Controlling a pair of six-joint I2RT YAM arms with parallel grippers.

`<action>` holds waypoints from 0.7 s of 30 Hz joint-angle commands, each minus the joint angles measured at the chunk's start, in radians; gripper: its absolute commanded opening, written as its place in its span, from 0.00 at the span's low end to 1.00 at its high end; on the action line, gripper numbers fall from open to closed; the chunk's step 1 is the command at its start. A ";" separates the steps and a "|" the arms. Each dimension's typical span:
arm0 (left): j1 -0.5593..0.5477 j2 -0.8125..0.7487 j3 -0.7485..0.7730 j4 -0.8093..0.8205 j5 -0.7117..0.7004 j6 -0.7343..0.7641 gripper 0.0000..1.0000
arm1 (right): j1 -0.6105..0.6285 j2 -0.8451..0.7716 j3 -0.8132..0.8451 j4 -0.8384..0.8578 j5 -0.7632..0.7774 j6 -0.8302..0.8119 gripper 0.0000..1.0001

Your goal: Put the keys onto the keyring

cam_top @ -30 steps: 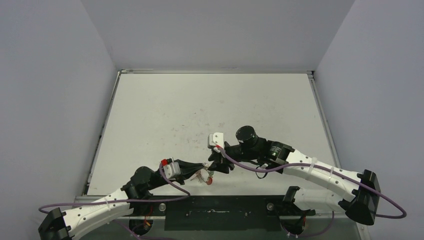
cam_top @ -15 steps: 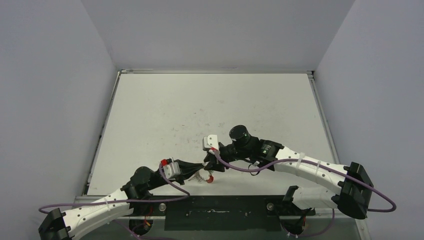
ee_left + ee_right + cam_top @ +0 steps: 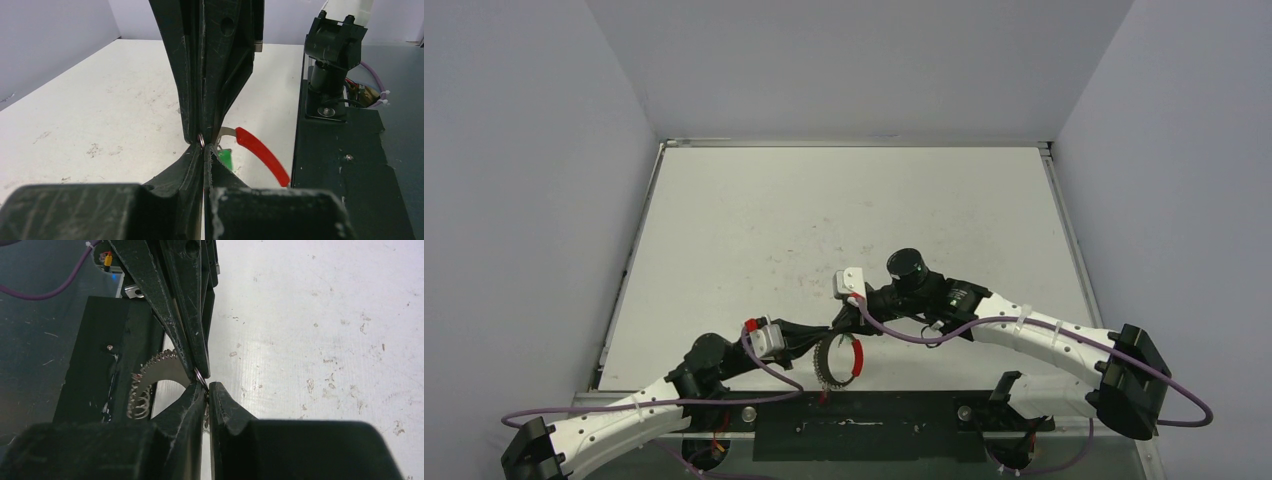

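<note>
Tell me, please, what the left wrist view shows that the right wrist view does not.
Only the left wrist view shows the keyring's red segment and a green key. Only the right wrist view shows the ring's toothed silver arc and coiled wire. Both show the left tool and right tool closed, tips meeting at a small wire loop over the table.
</note>
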 commanded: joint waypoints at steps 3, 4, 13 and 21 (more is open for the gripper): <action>-0.004 -0.018 0.017 0.074 0.008 -0.004 0.00 | -0.012 0.006 -0.011 0.078 -0.077 -0.015 0.00; -0.003 -0.019 0.017 0.071 0.007 -0.004 0.00 | -0.013 0.002 -0.012 0.077 -0.080 -0.016 0.00; -0.003 -0.052 0.026 0.030 -0.001 0.008 0.00 | -0.016 -0.042 0.010 0.026 -0.080 -0.008 0.03; -0.003 -0.045 0.039 0.022 0.017 0.018 0.00 | -0.017 -0.056 0.035 -0.009 -0.060 -0.011 0.34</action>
